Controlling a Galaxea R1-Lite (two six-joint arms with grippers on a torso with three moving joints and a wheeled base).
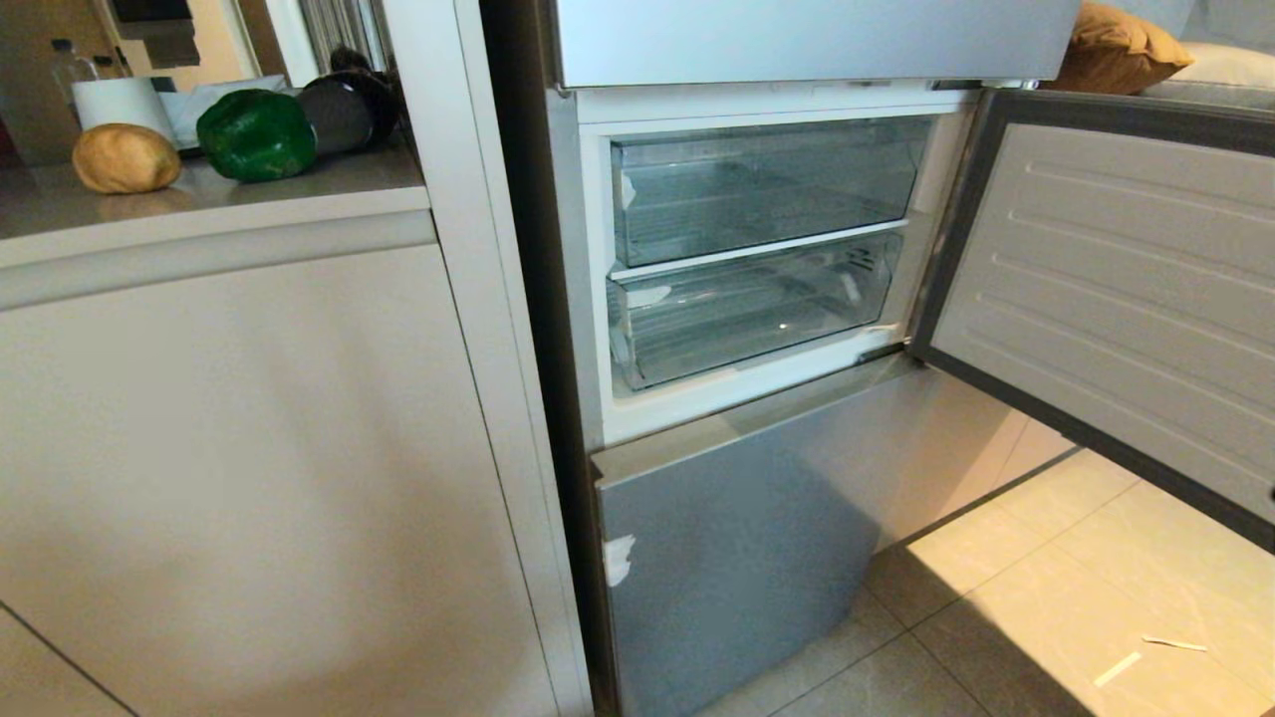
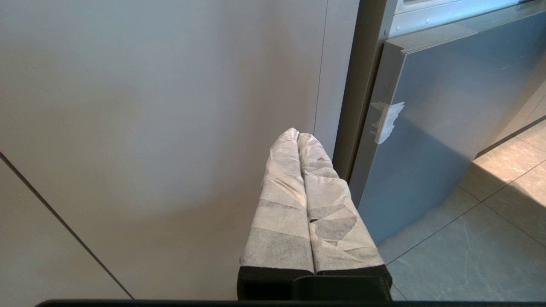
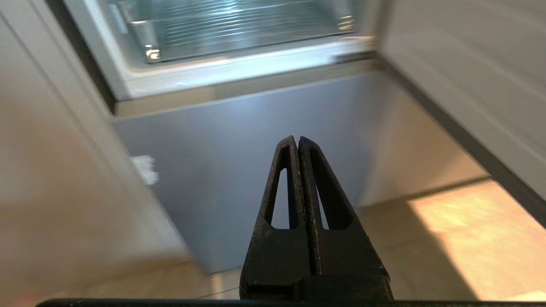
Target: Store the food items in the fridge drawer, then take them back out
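Two food items lie on the counter (image 1: 299, 189) at the far left: a golden-brown lump (image 1: 125, 157) and, right of it, a glossy green pepper (image 1: 256, 134). The fridge's middle front (image 1: 1116, 299) hangs swung open to the right. Behind it sit two clear drawers, an upper (image 1: 767, 184) and a lower (image 1: 752, 309), both pushed in and empty. Neither gripper shows in the head view. My left gripper (image 2: 297, 134), wrapped in white tape, is shut, low before the cabinet. My black right gripper (image 3: 297, 138) is shut and empty, pointing at the lowest front (image 3: 222, 149) under the lower drawer (image 3: 239, 25).
A white cabinet (image 1: 249, 448) fills the left, beside the fridge. The lowest silver-blue front (image 1: 737, 558) is closed, with white tape (image 2: 386, 121) on its left edge. A white roll (image 1: 120, 100) and a dark round object (image 1: 344, 110) stand behind the food. Paper scraps (image 1: 1116, 669) lie on the tiles.
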